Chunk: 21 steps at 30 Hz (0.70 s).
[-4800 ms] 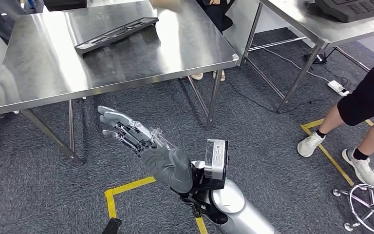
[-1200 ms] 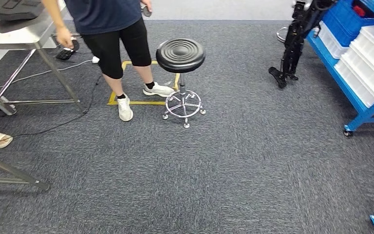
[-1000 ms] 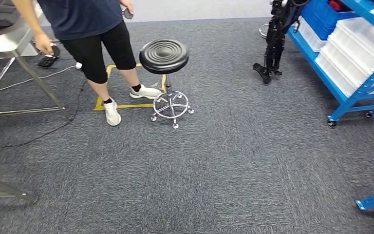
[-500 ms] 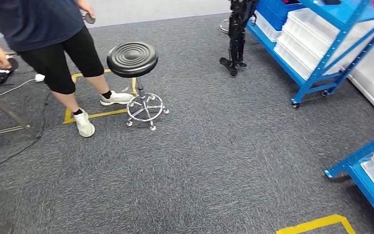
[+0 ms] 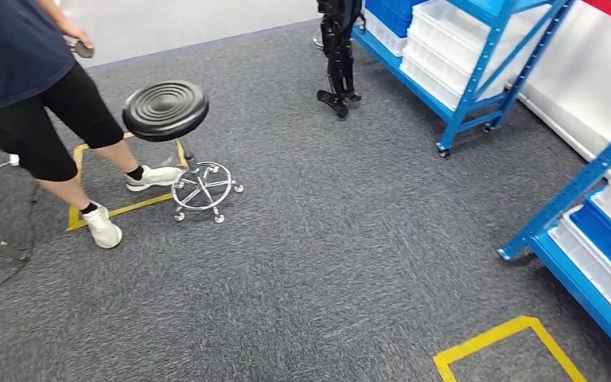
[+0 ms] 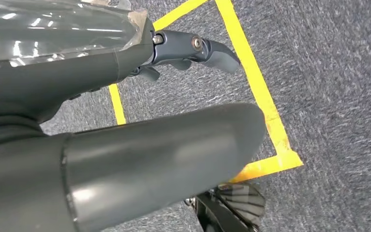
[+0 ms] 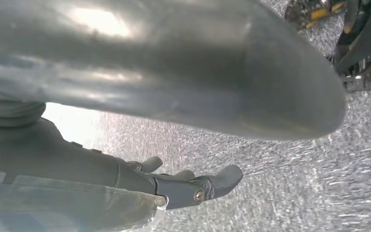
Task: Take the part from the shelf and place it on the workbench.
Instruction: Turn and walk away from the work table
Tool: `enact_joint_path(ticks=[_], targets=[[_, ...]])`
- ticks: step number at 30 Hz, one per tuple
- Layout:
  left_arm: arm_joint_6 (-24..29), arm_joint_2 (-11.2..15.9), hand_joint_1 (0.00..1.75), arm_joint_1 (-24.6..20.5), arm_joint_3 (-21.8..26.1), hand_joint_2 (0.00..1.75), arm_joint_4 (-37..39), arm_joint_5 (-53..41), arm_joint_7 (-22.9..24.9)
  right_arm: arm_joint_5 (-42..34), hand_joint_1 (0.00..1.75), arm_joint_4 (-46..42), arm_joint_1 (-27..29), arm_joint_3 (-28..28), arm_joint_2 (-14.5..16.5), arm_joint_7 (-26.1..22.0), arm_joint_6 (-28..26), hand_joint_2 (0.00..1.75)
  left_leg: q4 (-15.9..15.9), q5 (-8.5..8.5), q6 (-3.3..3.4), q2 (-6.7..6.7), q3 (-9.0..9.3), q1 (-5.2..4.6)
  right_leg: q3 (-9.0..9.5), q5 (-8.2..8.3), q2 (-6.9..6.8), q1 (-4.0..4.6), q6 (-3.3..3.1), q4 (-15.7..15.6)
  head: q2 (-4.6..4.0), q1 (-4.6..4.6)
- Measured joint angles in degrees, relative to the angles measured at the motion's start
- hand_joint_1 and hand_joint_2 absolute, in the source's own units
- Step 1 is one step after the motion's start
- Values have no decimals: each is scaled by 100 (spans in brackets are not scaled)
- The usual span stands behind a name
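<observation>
Two blue shelf racks stand to my right in the head view, a far rack (image 5: 477, 60) and a near rack (image 5: 585, 187). Both carry white bins (image 5: 445, 44) and blue bins (image 5: 609, 239). I cannot tell which of them has the part. My left hand (image 6: 125, 140) hangs over grey carpet and yellow floor tape, its dark fingers (image 6: 207, 48) stretched out and holding nothing. My right hand (image 7: 101, 179) hangs over carpet too, with its fingers (image 7: 217, 181) loose and empty.
A person (image 5: 40, 119) stands at the left beside a black round stool (image 5: 165, 110) on casters. A black stand (image 5: 336, 56) is at the end of the far rack. Yellow tape marks a square (image 5: 509, 350) on the carpet near me.
The whole view has swung right, away from the steel workbench and onto the blue racks, so the camera moved. The raised arm seen earlier has dropped out of the head view.
</observation>
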Motion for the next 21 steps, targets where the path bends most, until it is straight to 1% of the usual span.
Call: enact_joint_path(ticks=[1,2,3,4,5,6,7,8,9,10,11,12,13,14,15,16,17,18,19,20,21], targets=[[0,1,0,6,-1,0,0,1,1,0,0,1,3,0,0,0,0,0,26,69,8,-7,-36,2,1,3,64,8,-4,2,0,-1],[0,1,0,10,-2,0,0,1,1,0,0,1,5,0,1,1,0,0,-118,217,17,-18,10,6,7,4,129,13,-4,4,0,-1],[0,1,0,11,-3,0,0,1,1,0,0,2,6,0,2,1,0,0,-418,425,26,-51,136,16,16,5,195,14,-2,7,0,-2],[0,1,0,12,-3,0,1,1,1,0,0,2,5,0,5,1,0,0,-798,634,33,-148,305,35,23,7,257,13,3,9,0,-2],[0,1,0,12,-4,0,1,1,1,0,0,1,0,0,7,2,0,0,-1135,775,37,-267,455,49,22,9,313,33,16,19,0,-2],[0,1,0,12,-5,0,2,1,2,0,0,1,-7,0,9,2,0,0,-1375,862,44,-361,557,56,12,17,369,46,38,24,0,4],[1,0,0,12,-5,0,2,0,6,0,0,1,-13,0,10,2,0,0,-1498,889,54,-422,604,53,-4,28,416,55,66,28,0,9],[1,-2,0,10,-6,0,2,0,10,0,0,1,-13,0,9,2,0,0,-1522,885,74,-402,607,29,-23,44,466,60,101,24,0,13],[4,-4,0,9,-7,0,2,-1,13,0,0,2,-3,0,9,2,-1,0,-1527,901,107,-344,606,8,-55,66,520,42,140,6,0,15],[7,-5,0,6,-7,0,2,-1,15,0,0,5,9,1,7,2,-1,0,-1550,927,154,-284,612,2,-83,74,518,26,169,13,0,15],[10,-6,0,2,-7,0,2,-1,14,1,0,8,21,2,7,1,-2,0,-1576,953,206,-220,622,-3,-129,47,429,24,184,63,0,19],[14,-3,0,2,-7,0,2,-1,13,4,0,11,24,5,8,2,-2,0,-1602,981,252,-153,629,0,-219,-39,293,25,179,214,0,32],[16,1,0,6,-7,0,2,1,13,8,0,13,18,10,11,2,-1,0,-1621,1001,286,-77,631,2,-343,-182,132,28,158,486,0,47],[17,6,0,16,-7,0,2,2,13,12,0,13,11,18,15,2,-1,0,-1623,1005,301,0,626,-9,-520,-361,7,34,136,861,0,57],[17,9,0,24,-7,0,2,3,14,14,0,13,3,26,17,3,0,0,-1621,1007,306,84,615,-18,-708,-528,-40,31,129,1268,0,66],[16,10,0,30,-7,0,2,3,15,16,0,13,0,33,18,3,-1,0,-1619,1007,306,167,605,-24,-840,-633,-59,26,142,1574,0,66],[14,8,0,30,-8,0,2,1,16,16,0,13,2,37,17,3,-1,0,-1618,1005,305,243,601,-27,-874,-656,-74,20,177,1691,0,66],[8,5,0,25,-10,0,2,-3,17,16,0,13,5,39,14,6,-1,0,-1617,1000,298,311,603,-27,-781,-588,-97,11,227,1557,0,68],[-3,2,0,21,-15,0,2,-10,18,16,0,13,8,40,10,8,-1,0,-1615,991,287,373,612,-25,-578,-460,-150,-1,281,1209,0,68],[-15,1,0,17,-21,0,2,-20,18,14,0,13,6,40,6,10,-1,0,-1613,978,267,429,629,-28,-331,-327,-265,-10,316,763,0,70],[-26,1,0,15,-28,0,2,-31,19,10,0,13,-1,40,2,13,0,0,-1605,955,236,483,643,-42,-115,-214,-364,-9,322,385,0,68]])
